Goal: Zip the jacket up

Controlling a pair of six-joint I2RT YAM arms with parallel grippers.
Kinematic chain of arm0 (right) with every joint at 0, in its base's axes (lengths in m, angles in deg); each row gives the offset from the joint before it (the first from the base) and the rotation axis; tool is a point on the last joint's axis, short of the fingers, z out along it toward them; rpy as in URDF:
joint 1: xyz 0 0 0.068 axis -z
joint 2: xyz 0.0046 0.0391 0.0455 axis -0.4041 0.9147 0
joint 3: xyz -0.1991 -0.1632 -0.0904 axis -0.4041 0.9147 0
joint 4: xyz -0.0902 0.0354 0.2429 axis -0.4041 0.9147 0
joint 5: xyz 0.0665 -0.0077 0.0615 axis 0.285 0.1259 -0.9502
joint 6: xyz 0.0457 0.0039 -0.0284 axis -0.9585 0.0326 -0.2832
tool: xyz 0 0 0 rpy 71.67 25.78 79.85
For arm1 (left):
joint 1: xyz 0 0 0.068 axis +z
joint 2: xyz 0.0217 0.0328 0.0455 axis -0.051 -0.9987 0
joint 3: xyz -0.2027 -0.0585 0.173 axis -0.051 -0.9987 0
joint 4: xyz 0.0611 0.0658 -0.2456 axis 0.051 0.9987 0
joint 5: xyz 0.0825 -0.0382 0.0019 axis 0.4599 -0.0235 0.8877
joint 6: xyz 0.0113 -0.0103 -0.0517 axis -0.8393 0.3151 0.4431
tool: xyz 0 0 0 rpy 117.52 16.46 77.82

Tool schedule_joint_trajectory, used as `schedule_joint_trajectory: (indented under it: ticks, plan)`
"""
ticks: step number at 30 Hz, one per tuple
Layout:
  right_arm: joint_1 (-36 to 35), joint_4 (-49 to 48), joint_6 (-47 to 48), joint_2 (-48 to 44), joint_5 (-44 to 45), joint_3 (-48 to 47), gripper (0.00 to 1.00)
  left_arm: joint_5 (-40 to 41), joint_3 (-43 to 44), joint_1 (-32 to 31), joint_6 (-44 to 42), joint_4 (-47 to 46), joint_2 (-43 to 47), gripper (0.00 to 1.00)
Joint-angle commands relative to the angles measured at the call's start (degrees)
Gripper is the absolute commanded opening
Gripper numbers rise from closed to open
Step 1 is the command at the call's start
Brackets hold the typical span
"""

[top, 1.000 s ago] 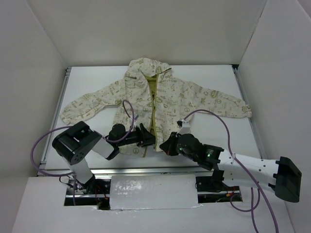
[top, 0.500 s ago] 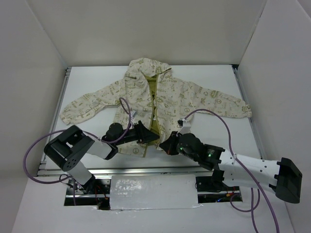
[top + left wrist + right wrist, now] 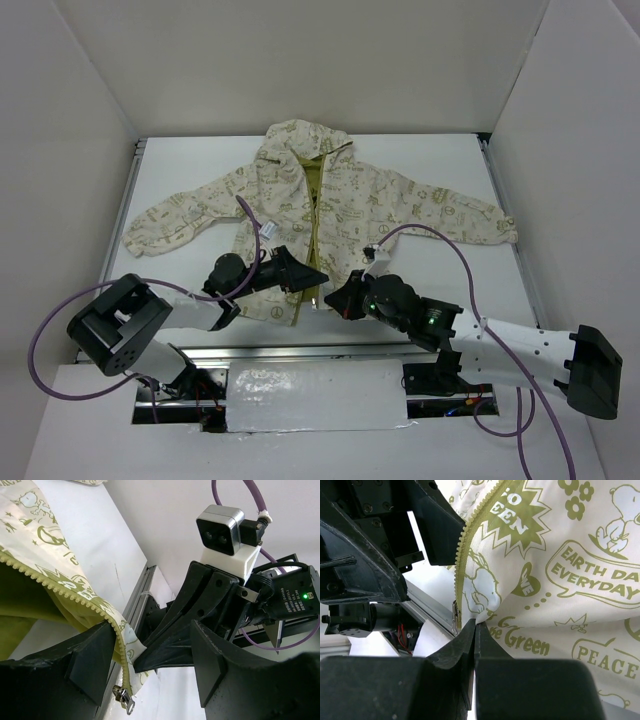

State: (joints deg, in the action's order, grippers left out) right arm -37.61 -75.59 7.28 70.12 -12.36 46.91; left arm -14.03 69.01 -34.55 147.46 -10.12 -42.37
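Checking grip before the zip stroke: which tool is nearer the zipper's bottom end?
Right. The right tool is shut on the jacket hem right beside the zipper's bottom end; the left tool stands open around the zipper edge just above it.

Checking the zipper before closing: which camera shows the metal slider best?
The left wrist view: the slider hangs clear at the end of the teeth on the jacket. The right wrist view shows only a thin sliver of it beside the right gripper. From above it is too small to make out.
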Motion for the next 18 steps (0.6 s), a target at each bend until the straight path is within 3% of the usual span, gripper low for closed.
schedule_joint_trajectory:
  ticks: [1,10,17,18]
  plan:
    - [0.19,-3.36,1.21,-1.22,-0.52,0.19,0.0,0.8,0.99,-0.5,-2.99,-14.29,0.78,0.72]
    - [0.1,-4.15,1.73,-3.24,0.19,0.89,0.0,0.09,1.08,-1.37,-4.57,-13.05,-1.06,0.67]
    - [0.28,-4.5,1.82,-2.98,0.36,1.24,0.0,-0.96,0.29,-1.46,-3.87,-15.16,-3.17,0.48]
    - [0.28,-4.68,1.91,-2.63,0.27,1.24,0.0,-1.31,0.29,-1.46,-3.78,-15.34,-3.44,0.4]
